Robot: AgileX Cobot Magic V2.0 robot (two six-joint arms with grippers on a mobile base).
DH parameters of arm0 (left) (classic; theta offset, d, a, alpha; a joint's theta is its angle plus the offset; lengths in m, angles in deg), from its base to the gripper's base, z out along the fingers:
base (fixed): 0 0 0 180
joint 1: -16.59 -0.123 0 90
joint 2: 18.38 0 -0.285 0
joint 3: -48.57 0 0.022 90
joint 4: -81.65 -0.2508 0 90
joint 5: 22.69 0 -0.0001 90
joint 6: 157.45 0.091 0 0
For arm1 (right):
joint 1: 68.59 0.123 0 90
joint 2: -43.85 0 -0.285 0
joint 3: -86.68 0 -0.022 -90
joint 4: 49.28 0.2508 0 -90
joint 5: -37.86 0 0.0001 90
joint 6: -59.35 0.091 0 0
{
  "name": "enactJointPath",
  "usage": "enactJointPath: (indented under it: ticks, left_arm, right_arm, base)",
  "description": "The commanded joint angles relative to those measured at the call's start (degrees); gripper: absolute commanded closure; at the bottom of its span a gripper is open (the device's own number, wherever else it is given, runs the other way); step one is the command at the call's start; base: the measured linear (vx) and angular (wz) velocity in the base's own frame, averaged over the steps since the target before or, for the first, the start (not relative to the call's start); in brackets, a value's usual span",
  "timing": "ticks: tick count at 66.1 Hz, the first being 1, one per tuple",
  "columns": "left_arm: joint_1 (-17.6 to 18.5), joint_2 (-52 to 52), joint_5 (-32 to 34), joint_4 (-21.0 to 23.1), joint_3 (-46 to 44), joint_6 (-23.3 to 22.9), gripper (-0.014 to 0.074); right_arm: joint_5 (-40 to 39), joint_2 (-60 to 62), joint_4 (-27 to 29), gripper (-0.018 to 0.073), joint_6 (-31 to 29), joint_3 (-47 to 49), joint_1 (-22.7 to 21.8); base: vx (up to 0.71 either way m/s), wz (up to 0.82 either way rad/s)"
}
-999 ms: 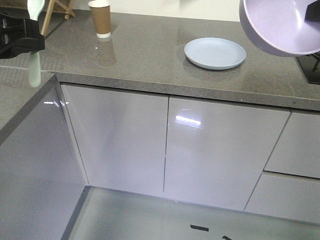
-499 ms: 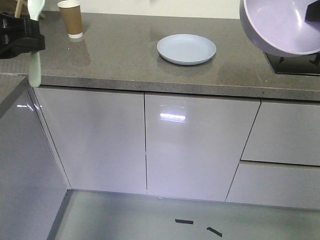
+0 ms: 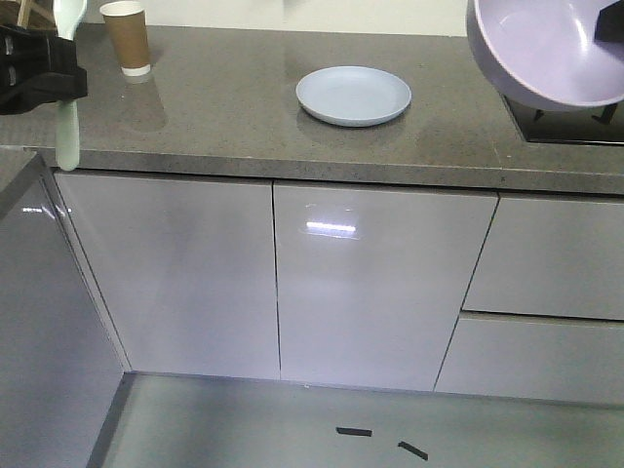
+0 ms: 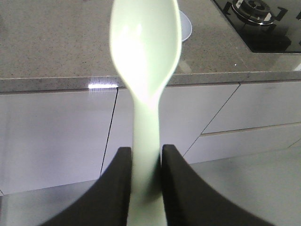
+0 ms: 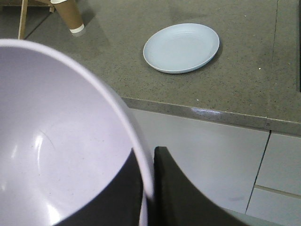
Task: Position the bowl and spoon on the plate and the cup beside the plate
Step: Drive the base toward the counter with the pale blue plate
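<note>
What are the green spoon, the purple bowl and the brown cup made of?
The spoon looks like smooth plastic: light shines softly off it. The bowl seems to be plastic too, glossy with bright glints inside. The cup is probably paper: it has a dull brown wall and a white rim.

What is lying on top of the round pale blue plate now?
Nothing: the round pale blue plate is bare on the grey stone counter. In the left wrist view, the pale mint-green plastic spoon in front covers most of it.
</note>
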Motion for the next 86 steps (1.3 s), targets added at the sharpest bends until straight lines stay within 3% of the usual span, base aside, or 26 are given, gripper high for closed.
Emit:
enactJointPath:
  ticks: [1, 86]
  left_arm:
    - [0.14, -1.41, 3.77, 1.17, -1.47, -0.03, 0.0603]
    - [0.14, -1.41, 3.62, 1.17, -1.47, -0.03, 0.0603]
  right_arm:
    - [-3.21, 1.48, 1.70, 0.0569, -0.40, 1.65, -0.12]
    - [-3.26, 1.48, 1.70, 0.0569, -0.40, 1.65, -0.12]
  base:
    - [0.01, -0.03]
    - [0.02, -0.06]
